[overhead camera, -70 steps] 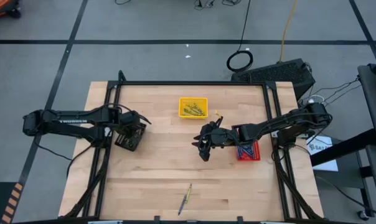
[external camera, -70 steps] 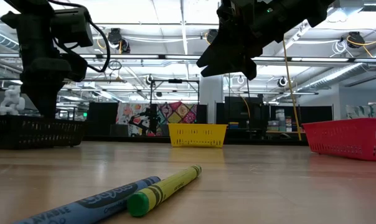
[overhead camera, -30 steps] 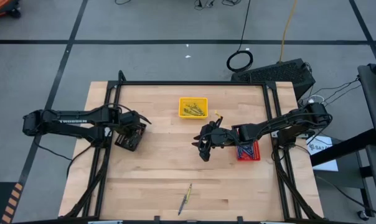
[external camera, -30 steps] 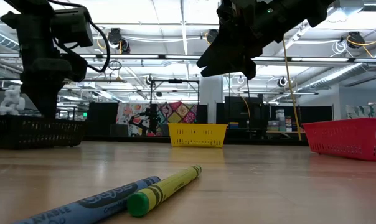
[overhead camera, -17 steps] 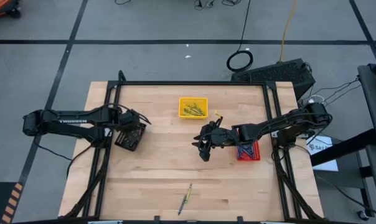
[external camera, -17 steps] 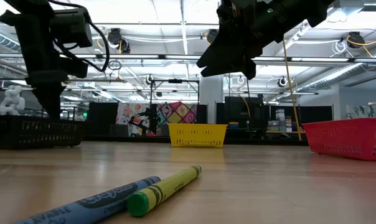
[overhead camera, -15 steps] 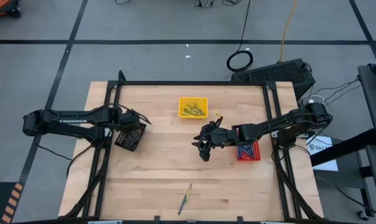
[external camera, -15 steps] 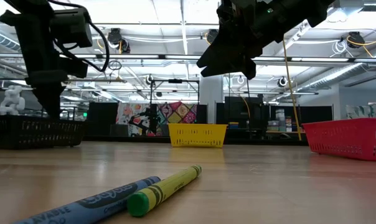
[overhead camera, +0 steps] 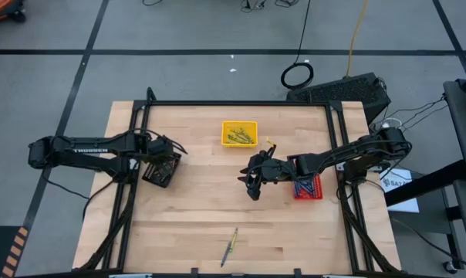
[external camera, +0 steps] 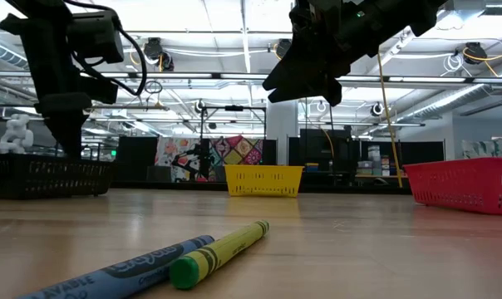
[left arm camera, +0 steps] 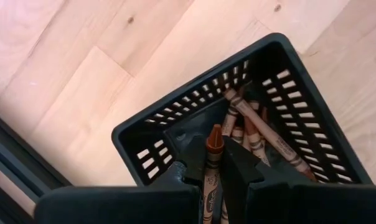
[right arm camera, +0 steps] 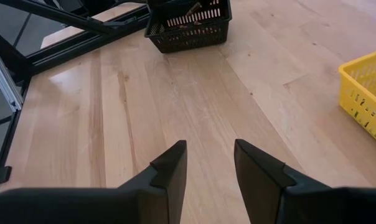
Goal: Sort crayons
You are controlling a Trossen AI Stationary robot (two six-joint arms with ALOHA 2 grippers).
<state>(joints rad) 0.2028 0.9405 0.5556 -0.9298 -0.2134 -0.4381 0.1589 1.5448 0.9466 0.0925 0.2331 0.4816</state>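
The left claw (left arm camera: 214,169) hangs over the black slotted plastic tray (overhead camera: 162,169), clenched on a brown wax crayon (left arm camera: 211,168) (tip down among others). Risk: an early release could drop it outside onto the wooden tabletop (overhead camera: 202,208). Right of the tray, the right claw (right arm camera: 208,163) is released and empty. Near the tabletop's front edge lie blue and yellow crayons (external camera: 184,256). Only the left claw has moved slightly since earlier.

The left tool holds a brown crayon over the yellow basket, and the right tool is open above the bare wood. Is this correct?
Not quite: the left tool holds the brown crayon over the black basket, not the yellow one, as the left wrist view shows. The right tool is indeed open above bare wood.
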